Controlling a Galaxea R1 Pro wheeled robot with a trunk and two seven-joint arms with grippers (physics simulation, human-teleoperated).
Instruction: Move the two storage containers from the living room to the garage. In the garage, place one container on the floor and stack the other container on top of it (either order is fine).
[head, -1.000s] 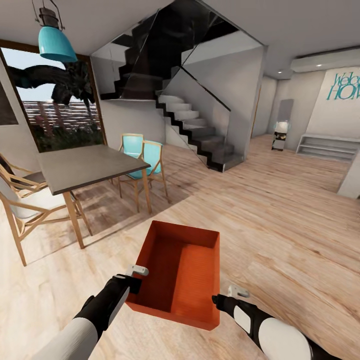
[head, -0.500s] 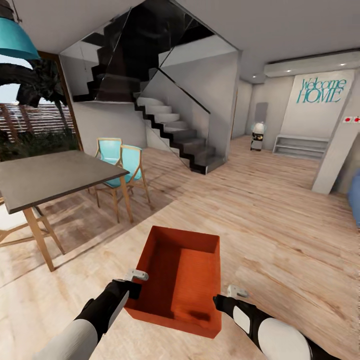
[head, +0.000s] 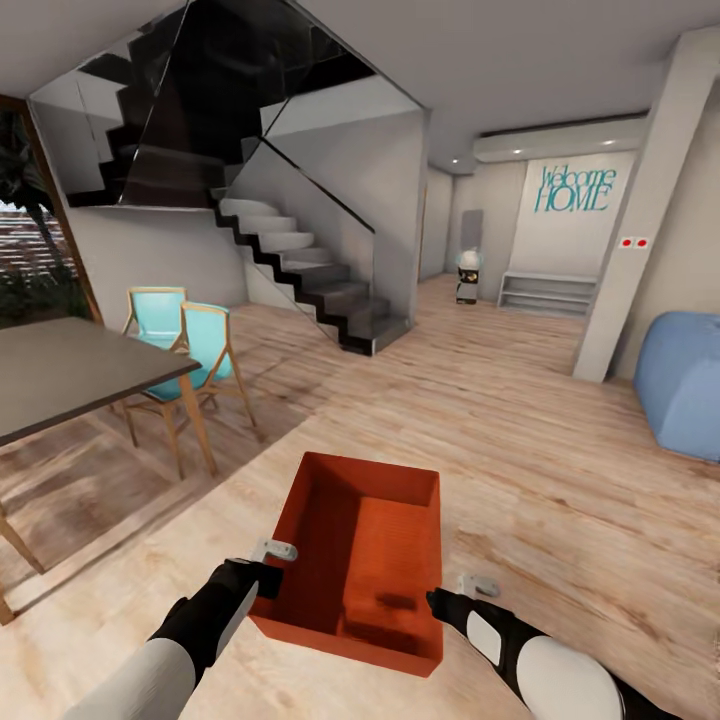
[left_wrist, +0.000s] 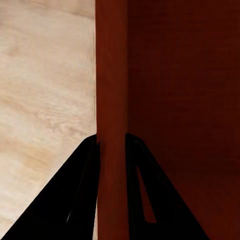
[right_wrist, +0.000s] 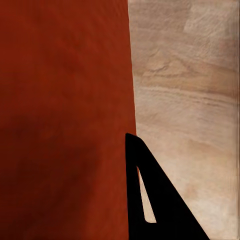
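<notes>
An orange-red storage container is being held above the pale wood-plank floor, its long axis pointing away from the robot. Its left wall is being clamped by the left gripper, its right wall by the right gripper. Beyond, a staircase is being faced.

The floor is pale wood, black stairs climb beside a grey wall, two blue chairs sit by a dark table, and a blue beanbag rests nearby.
</notes>
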